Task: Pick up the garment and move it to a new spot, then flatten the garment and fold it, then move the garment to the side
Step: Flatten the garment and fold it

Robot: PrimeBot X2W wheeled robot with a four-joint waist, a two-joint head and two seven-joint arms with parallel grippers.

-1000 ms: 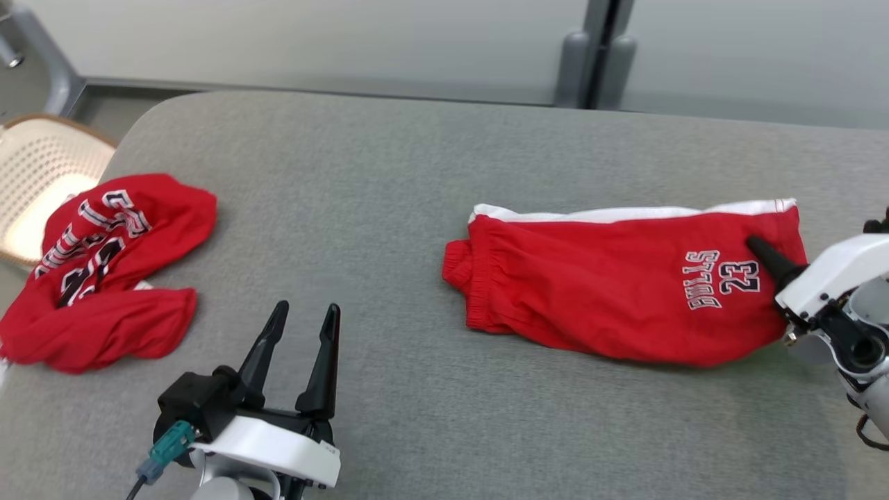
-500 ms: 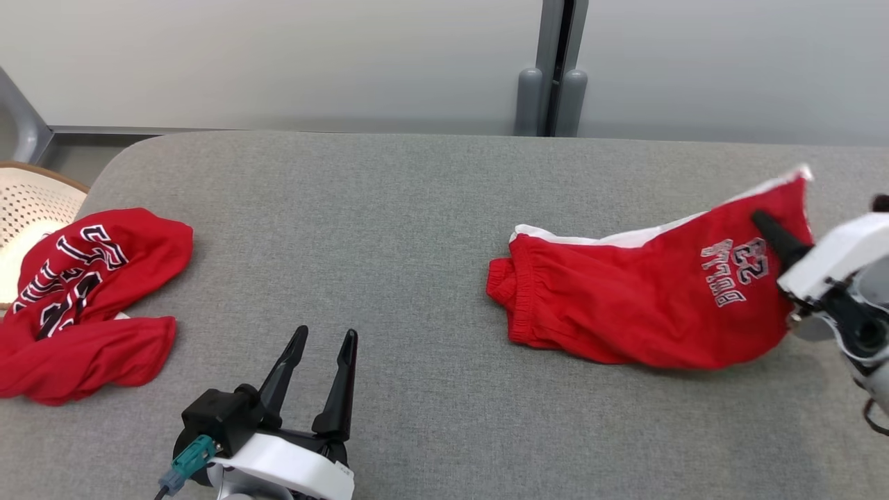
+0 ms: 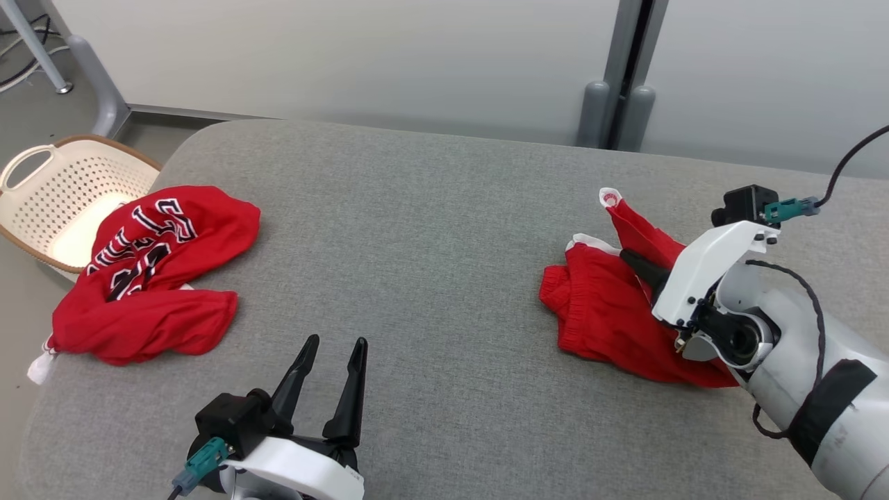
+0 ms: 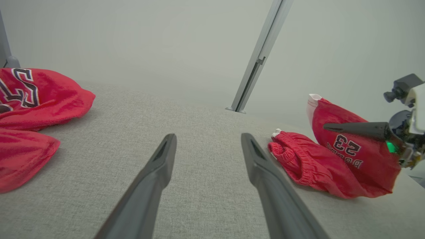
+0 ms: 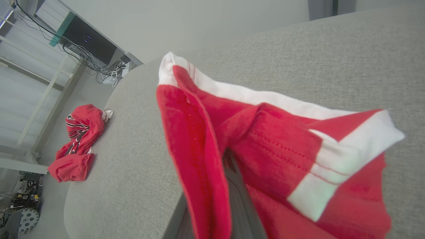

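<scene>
Red shorts (image 3: 597, 316), flat before, now bunch upward in the clamped right hand (image 3: 635, 265); left hand (image 3: 337, 342) gapes.

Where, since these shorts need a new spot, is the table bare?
The widest bare patch of table lies between the crumpled jersey and the shorts, beyond the open left claw. The right end is crowded: the right claw grips the shorts there.

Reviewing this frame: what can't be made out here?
Where the right gripper pinches: covered by the red shorts, head and right wrist views.
Shorts' right end: head view, behind the right arm.
Lettering on the jersey: crumpled; cut by left wrist view's edge.
Right part of the basket: head view, behind jersey and table.
</scene>
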